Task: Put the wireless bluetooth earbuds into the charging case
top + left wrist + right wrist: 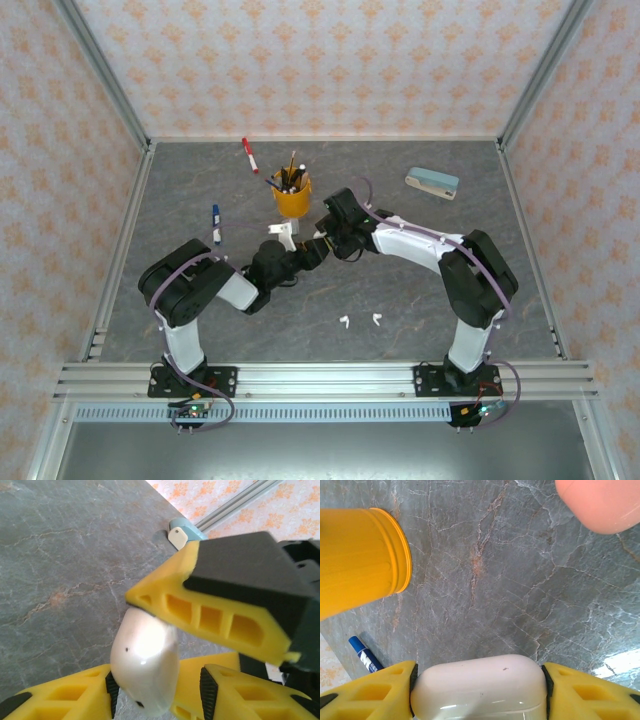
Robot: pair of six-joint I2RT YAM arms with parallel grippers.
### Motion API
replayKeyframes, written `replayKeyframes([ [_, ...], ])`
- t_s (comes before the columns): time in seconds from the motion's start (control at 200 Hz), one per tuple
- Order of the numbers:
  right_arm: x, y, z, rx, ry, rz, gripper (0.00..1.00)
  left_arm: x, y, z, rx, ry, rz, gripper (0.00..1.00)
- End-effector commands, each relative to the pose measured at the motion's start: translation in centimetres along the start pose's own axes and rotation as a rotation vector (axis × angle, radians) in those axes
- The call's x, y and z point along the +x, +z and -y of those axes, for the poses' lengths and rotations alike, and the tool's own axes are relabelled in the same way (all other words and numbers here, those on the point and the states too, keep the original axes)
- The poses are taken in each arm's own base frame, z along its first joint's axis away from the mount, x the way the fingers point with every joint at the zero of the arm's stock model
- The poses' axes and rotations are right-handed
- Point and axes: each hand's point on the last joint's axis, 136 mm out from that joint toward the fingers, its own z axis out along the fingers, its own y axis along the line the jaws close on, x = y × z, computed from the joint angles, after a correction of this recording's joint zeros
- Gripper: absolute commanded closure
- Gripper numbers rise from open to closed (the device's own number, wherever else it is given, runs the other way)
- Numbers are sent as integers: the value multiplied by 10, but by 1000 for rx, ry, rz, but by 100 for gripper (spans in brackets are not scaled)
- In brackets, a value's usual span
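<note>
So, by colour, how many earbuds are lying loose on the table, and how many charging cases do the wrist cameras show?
White earbuds: 2
White case: 1
Pink case: 1
Total: 4

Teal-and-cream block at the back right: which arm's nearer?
Right. The right arm passes just in front of the teal-and-cream block; the left arm is well off to its left.

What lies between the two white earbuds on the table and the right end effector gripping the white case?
Only bare grey tabletop; the top view shows nothing between the white earbuds and the right end effector.
</note>
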Motion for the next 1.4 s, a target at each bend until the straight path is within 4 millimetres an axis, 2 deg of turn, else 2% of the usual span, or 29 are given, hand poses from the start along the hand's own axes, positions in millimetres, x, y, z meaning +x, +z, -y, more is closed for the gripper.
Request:
replayKeyframes([
  [0.0, -2, -13, -9, -46, 18, 0, 43, -14, 5, 12, 36, 9, 58, 54],
  [0.285, -1, -12, -9, -52, 24, -13, 43, -13, 9, 12, 42, 5, 55, 62],
  [0.5, 1, -9, -9, -57, 33, -28, 43, -15, 13, 12, 46, 0, 62, 58],
  [0.701, -1, -11, -7, -55, 35, -22, 43, -17, 13, 13, 48, 3, 65, 62],
  [0.906, -4, -11, -5, -51, 44, -16, 43, -19, 11, 12, 46, 3, 71, 77],
  [1.086, -3, -11, -8, -61, 41, -21, 43, -19, 11, 13, 47, 7, 65, 85],
  [1.171, -4, -14, -12, -74, 31, -20, 38, -19, 11, 14, 46, 11, 61, 92],
  [1.241, -8, -20, -18, -98, 13, -13, 27, -19, 10, 15, 47, 18, 52, 93],
  [1.296, -14, -31, -21, -116, -4, 4, 21, -19, 8, 16, 51, 23, 42, 96],
  [1.391, -29, -57, -20, -129, -60, 59, 19, -21, 4, 24, 81, 45, 6, 97],
])
